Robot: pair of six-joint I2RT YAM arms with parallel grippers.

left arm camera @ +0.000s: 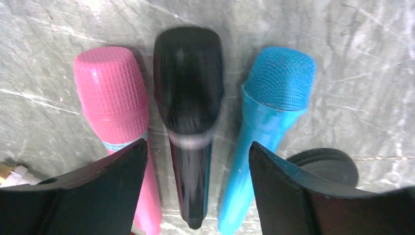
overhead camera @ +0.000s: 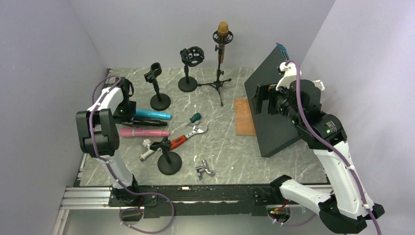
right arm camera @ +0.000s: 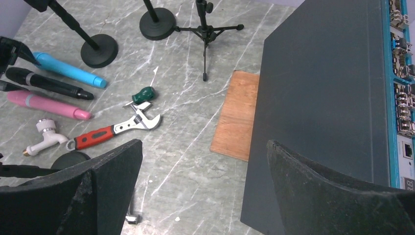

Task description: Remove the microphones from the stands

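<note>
A black microphone [left arm camera: 188,98] lies flat on the table between a pink microphone [left arm camera: 112,93] and a blue one [left arm camera: 274,107]. My left gripper [left arm camera: 198,144] hovers over its handle, open, with a gap on either side of the handle. In the top view the left gripper [overhead camera: 128,115] is at the left of the table over these three. A gold microphone [overhead camera: 223,30] sits upright in the tripod stand [overhead camera: 218,81] at the back. My right gripper [right arm camera: 204,143] hangs open and empty in the air beside the dark box [overhead camera: 274,112].
Three round-base stands [overhead camera: 157,88] [overhead camera: 188,68] [overhead camera: 167,156] hold no microphone. A red-handled wrench [right arm camera: 110,129], a white tap [right arm camera: 44,137], a green screwdriver [right arm camera: 144,94] and a metal fitting [overhead camera: 204,169] lie mid-table. A wooden board [right arm camera: 237,115] lies against the box.
</note>
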